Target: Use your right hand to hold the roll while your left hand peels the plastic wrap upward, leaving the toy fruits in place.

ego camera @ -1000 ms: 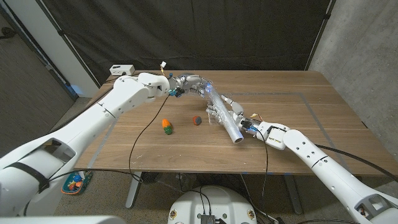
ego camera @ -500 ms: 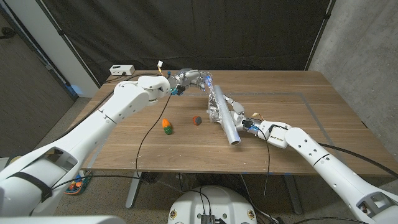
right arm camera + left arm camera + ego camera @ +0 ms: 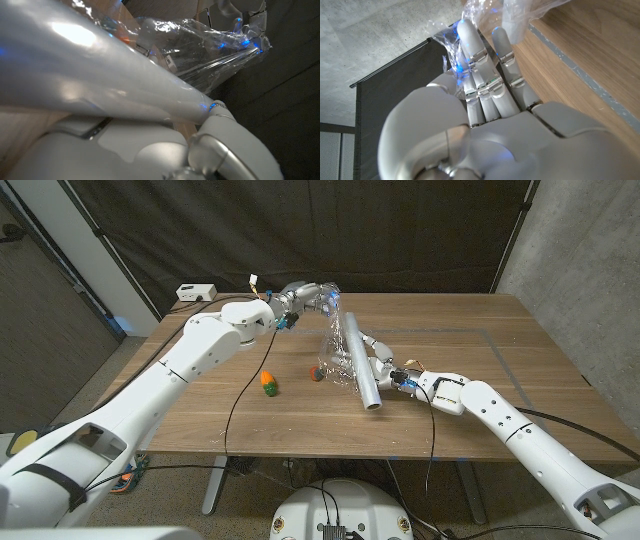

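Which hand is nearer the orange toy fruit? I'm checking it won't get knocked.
Roughly even, the right hand perhaps nearer. It holds the roll across the table from the orange toy fruit. The left hand is raised behind the fruit, pinching the plastic wrap.

Head camera overlooks the table (image 3: 500, 380); both close-up wrist cameras share plastic wrap (image 3: 210, 45).

Both arms are clad in smooth, glossy white shells built from rounded segments, with dark bands at the joints near the shoulders. A thin black cable runs loose beneath each forearm. The left hand (image 3: 485, 125) has pale grey moulded fingers (image 3: 470, 45) divided by metal-coloured joint bands, a rounded grey wrist housing and a blue light glow at the fingers. The right hand (image 3: 385, 370) is silver-grey, with small blue and orange fittings at its wrist.
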